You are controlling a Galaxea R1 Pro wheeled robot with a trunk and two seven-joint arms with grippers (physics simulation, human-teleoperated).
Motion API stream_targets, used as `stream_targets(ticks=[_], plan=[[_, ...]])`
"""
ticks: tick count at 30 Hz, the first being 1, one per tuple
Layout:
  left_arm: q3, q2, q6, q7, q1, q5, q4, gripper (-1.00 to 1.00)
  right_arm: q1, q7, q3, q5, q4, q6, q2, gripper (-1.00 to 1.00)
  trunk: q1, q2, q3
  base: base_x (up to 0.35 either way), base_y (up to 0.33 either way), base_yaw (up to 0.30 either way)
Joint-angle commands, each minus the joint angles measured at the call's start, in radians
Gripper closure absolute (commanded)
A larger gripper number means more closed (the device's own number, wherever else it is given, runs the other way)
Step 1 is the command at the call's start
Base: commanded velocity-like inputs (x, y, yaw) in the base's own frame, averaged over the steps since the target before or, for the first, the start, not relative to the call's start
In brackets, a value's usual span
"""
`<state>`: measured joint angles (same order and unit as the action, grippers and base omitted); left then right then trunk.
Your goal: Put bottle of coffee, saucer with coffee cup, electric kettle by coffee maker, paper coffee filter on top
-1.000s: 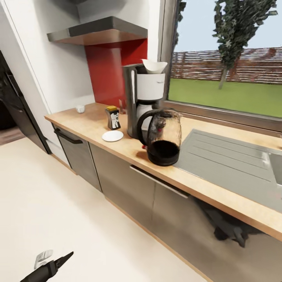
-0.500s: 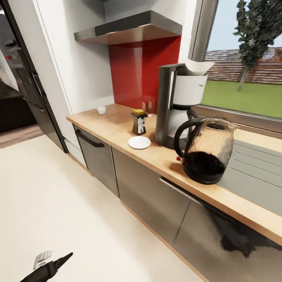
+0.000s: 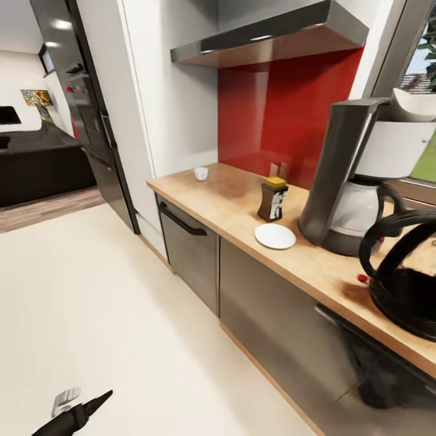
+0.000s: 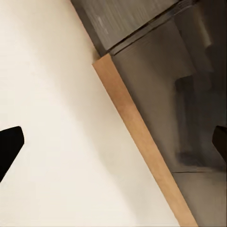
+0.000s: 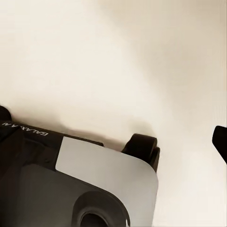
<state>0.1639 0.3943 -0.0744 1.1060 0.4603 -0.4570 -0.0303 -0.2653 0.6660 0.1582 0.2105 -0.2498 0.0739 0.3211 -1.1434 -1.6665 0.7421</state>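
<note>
Nearest you, at the bottom left of the head view, your left gripper (image 3: 91,404) hangs low over the pale floor (image 3: 91,303); only a dark tapered tip shows, but in the left wrist view the two dark fingertips (image 4: 9,146) sit at opposite edges, so the jaws are spread wide with nothing between them. The right wrist view looks down on the robot's base (image 5: 71,184) and one wheel, with a single dark fingertip (image 5: 221,142) at the edge, so you cannot tell how those jaws stand. Farther in, on the right, the electric kettle (image 3: 406,284) stands on the worktop (image 3: 230,206), cut off by the frame edge, its handle toward the left. Left of it the coffee maker (image 3: 357,181) stands upright, with the paper coffee filter (image 3: 415,104) on top, partly cropped. The saucer (image 3: 275,236) lies bare just left of the maker's foot. Behind it the bottle of coffee (image 3: 272,200) stands upright, its label too small to read. Far left, near the wall, the coffee cup (image 3: 201,174) sits well apart from the saucer.
</note>
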Motion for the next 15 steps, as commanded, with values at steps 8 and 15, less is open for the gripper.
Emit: stream_targets(ticks=[8, 15], plan=[[0.008, 0.000, -0.007, 0.003, 0.000, 0.009, 0.001, -1.00, 0.000, 0.001, 0.006, 0.011, -0.002, 0.007, 0.001, -1.00, 0.000, 0.000, 0.001, 0.250, 0.263, 0.271], [0.008, 0.000, -0.007, 0.002, 0.001, 0.009, 0.001, -1.00, 0.000, 0.001, 0.006, 0.010, -0.002, 0.007, 0.001, -1.00, 0.000, 0.000, 0.001, 0.250, 0.263, 0.271]])
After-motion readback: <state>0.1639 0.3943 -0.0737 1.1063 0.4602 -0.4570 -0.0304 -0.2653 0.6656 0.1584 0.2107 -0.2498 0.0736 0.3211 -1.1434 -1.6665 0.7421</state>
